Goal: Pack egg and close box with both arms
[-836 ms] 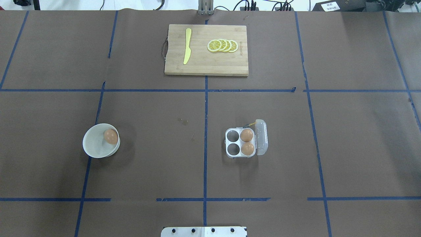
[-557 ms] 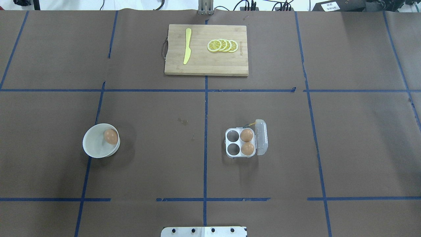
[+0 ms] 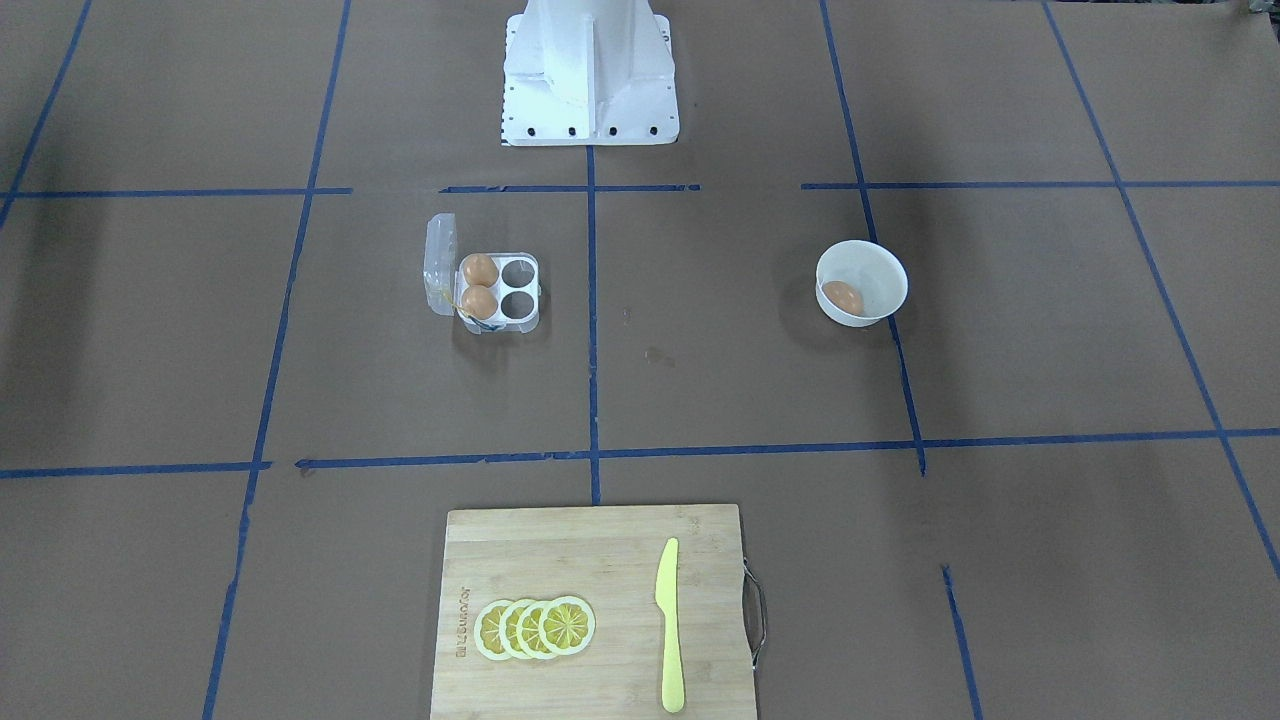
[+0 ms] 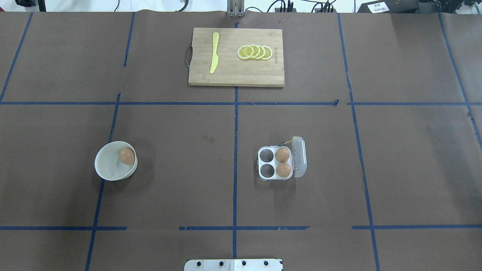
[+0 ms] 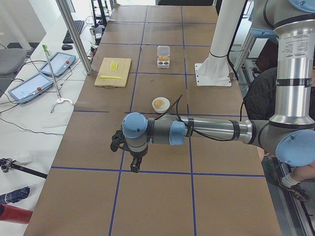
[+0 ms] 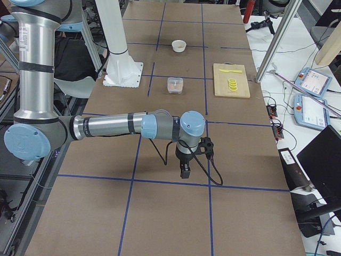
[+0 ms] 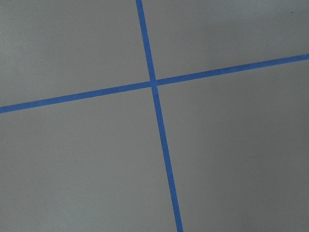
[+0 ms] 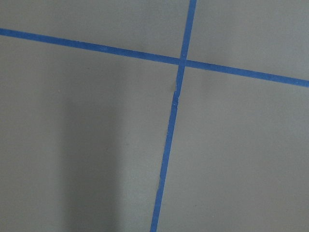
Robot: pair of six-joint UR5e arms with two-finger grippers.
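Over on the left half of the table: the egg [image 4: 127, 156], resting in the white bowl [image 4: 109, 165], up against its right wall. Well to the right, past the centre tape line: the box [image 4: 267, 163], lid [image 4: 299, 156] open and standing along the right-hand side. Far brown egg [image 4: 282, 154] and near brown egg [image 4: 283, 170] seated in the right-hand cells, just beside the lid; both left-hand cells empty.

Out over the table's left end, left arm [image 5: 211, 130] stretched low, left gripper [image 5: 135, 163] pointing straight down above the paper, well apart from the bowl. Can't tell whether its fingers are spread or pressed together. Same story at the right end: right arm [image 6: 106, 125] reaching out, right gripper [image 6: 185, 170] aimed down close to a tape line, well apart from the box, finger spacing impossible to tell.

Under both wrist cameras, just brown paper [image 7: 72, 169] and crossed blue tape [image 7: 154, 82].

At the far edge, centre: wooden cutting board [image 4: 233, 75] carrying a yellow knife [image 4: 214, 52] on its left and fanned lemon slices [image 4: 255, 52] on its right.
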